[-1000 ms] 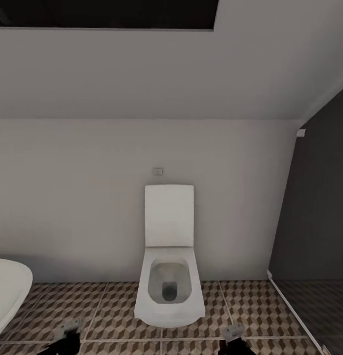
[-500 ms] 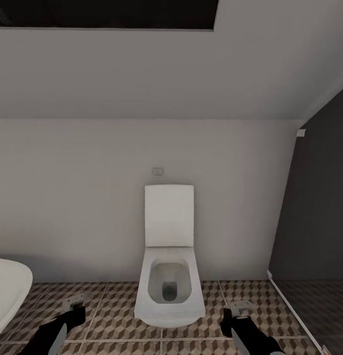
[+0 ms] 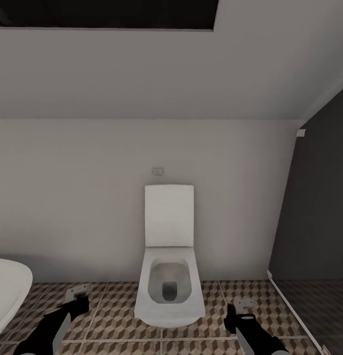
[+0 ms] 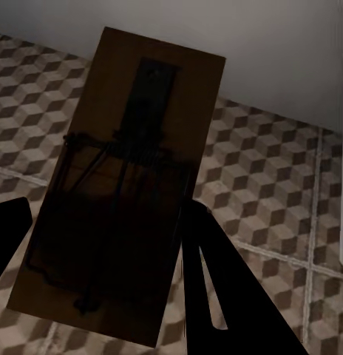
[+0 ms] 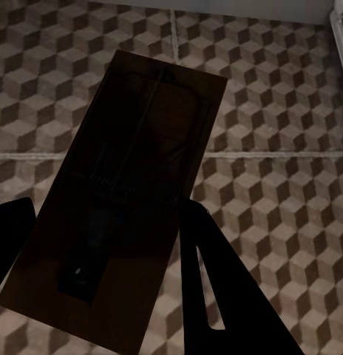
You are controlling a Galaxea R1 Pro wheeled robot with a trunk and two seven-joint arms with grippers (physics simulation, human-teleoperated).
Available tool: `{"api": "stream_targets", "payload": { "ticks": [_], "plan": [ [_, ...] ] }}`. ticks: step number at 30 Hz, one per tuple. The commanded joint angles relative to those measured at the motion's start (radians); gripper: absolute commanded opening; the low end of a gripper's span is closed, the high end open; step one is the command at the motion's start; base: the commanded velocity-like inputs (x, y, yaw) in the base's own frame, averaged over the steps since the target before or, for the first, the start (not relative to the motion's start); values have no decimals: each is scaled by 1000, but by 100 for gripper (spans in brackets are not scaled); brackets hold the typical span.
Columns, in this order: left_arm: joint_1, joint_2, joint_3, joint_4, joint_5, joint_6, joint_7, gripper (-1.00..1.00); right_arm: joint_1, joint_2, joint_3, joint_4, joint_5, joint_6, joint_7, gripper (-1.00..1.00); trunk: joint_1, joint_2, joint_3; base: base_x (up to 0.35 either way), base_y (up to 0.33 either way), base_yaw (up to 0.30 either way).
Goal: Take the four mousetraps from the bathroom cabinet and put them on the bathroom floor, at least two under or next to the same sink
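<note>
Above the bathroom floor [image 3: 117, 315], two tools each clamp one mousetrap.

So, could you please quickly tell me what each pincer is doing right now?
Left pincer: shut on a mousetrap, above the bathroom floor.
Right pincer: shut on another mousetrap.

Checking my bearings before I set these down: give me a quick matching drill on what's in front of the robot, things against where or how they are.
Things:
1. toilet
2. white basin
3. left end effector
4. dark panel

Places or states:
A. at the head view's left edge
B. holding a mousetrap above the tiled floor
C. centred against the back wall, lid up
D. along the right side

Pairs: 1-C, 2-A, 3-B, 4-D
</note>
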Motion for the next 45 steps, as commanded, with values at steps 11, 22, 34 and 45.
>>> {"api": "stream_targets", "payload": {
  "ticks": [11, 22, 34, 45],
  "plan": [
    [-1, -30, -68, -11, -2, 7, -6, -100, 0, -1, -1, -3, 10, 8, -2, -100, 0, -1, -1, 0, 0, 0],
    [-1, -41, -90, -10, -2, 22, -3, -100, 0, 1, -2, -4, 11, 12, -2, -100, 15, -29, -14, 0, 0, 0],
    [-1, -56, -135, -14, -2, 43, -3, -100, -1, 5, -1, -49, 18, 7, -3, -100, 61, -113, -51, 0, 0, 0],
    [-1, -77, -160, -68, -3, 100, 1, -100, -82, 3, 0, -47, 12, -62, -4, -100, 103, -190, -86, 0, 0, 0]
  ]
}}
